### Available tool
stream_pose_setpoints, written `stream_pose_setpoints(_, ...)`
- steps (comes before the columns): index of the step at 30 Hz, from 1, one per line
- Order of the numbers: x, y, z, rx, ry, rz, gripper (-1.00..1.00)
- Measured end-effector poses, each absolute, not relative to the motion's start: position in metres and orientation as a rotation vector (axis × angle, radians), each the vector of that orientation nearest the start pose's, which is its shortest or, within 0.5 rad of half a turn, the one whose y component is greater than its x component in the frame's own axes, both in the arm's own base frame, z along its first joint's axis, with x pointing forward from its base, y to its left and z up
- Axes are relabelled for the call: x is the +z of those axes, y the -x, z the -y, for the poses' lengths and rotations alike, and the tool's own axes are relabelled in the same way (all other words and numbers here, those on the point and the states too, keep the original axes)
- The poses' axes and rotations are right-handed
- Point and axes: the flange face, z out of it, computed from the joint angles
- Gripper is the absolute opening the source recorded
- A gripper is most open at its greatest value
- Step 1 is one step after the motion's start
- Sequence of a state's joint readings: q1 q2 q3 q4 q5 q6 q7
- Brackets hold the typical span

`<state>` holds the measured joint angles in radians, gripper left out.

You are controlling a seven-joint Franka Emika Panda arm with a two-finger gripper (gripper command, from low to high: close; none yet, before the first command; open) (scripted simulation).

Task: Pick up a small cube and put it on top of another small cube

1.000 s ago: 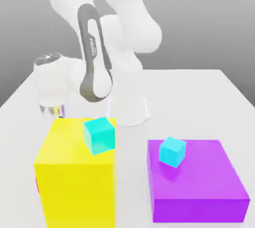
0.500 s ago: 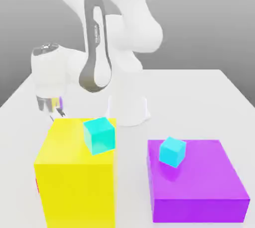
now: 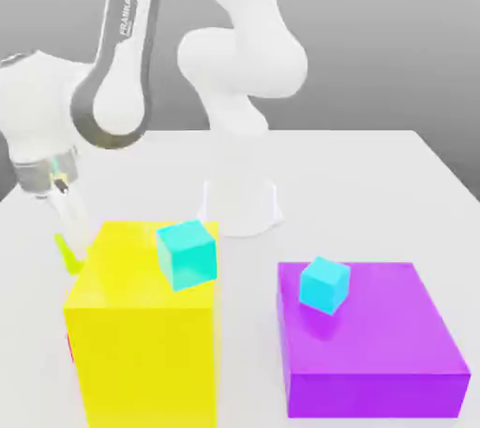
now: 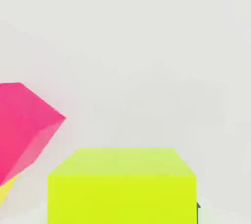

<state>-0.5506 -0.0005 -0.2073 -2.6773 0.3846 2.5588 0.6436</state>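
Lime-green cube [image 4: 122, 199] in hand, gripper [image 3: 71, 250] closed on it beside the yellow block [image 3: 145, 361]; grasp apparently done, carry and stacking onto the sky-cyan cube [image 3: 324, 286] on the purple block [image 3: 375, 318] remaining.

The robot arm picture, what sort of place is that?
Probably a simulated robot test scene, not a real room: a white robot arm stands on a bare-looking pale table, the backdrop is plain grey, and flat-coloured blocks, like the yellow block and purple block, sit in front.
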Motion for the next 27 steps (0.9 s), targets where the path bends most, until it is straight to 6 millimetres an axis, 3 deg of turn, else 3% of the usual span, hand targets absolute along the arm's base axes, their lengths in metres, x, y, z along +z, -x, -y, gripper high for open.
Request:
stream_pose_setpoints(8, 0.269, -0.365, 0.299, 0.177, 1.972, -1.911, -1.0)
stream_pose_setpoints(15, 0.324, -0.437, 0.297, 0.125, 2.046, -1.558, -1.0)
stream_pose_setpoints(17, 0.335, -0.469, 0.254, 0.156, 2.151, -1.392, -1.0)
stream_pose_setpoints(21, 0.349, -0.519, 0.121, 0.261, 2.401, -0.993, -1.0)
stream_pose_setpoints(24, 0.355, -0.523, 0.033, 0.328, 2.53, -0.778, -1.0)
stream_pose_setpoints(27, 0.355, -0.505, -0.011, 0.362, 2.596, -0.769, -1.0)
